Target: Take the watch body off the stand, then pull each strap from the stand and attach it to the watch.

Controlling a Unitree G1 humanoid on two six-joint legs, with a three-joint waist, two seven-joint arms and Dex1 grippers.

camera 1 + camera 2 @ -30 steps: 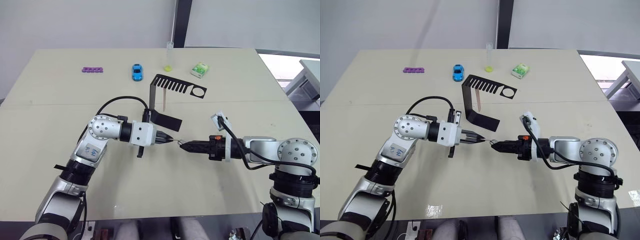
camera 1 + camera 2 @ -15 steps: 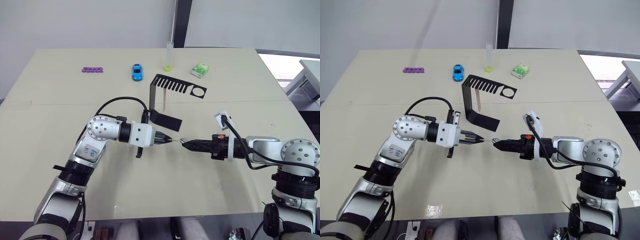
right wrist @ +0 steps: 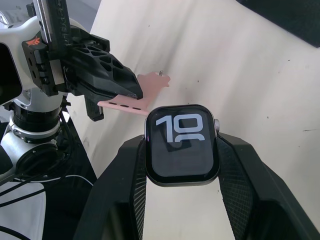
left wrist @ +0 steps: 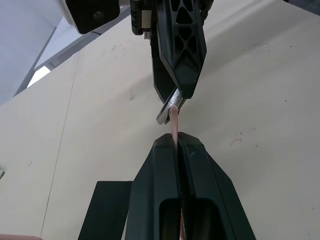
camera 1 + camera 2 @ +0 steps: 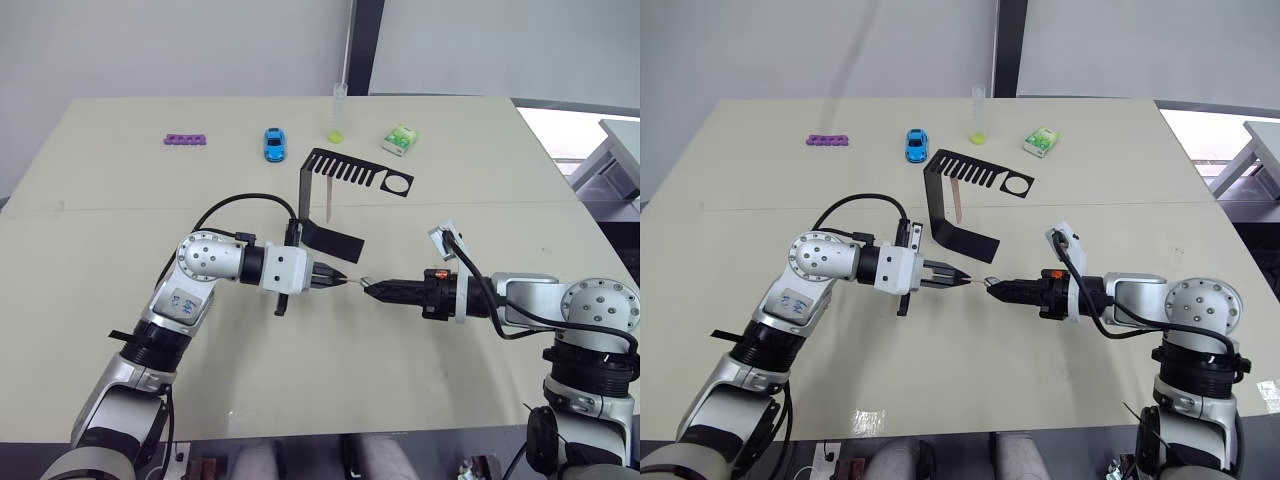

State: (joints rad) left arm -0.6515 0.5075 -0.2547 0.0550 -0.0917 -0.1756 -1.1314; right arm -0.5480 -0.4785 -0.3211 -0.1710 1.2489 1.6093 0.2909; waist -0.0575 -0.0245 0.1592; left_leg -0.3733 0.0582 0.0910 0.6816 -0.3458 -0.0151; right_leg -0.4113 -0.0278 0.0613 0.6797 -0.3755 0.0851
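Now R gripper (image 3: 181,165) clamps watch body (image 3: 181,145); L gripper (image 4: 177,142) pinches strap (image 3: 125,106), tip touching body.

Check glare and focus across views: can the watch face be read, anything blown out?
Right wrist view: watch body sharp between the right end effector fingers, "10" readable, no glare. Left wrist view: strap edge-on, crisp. Left eye view: window patch at the right edge blown out; table evenly lit, soft shadows.
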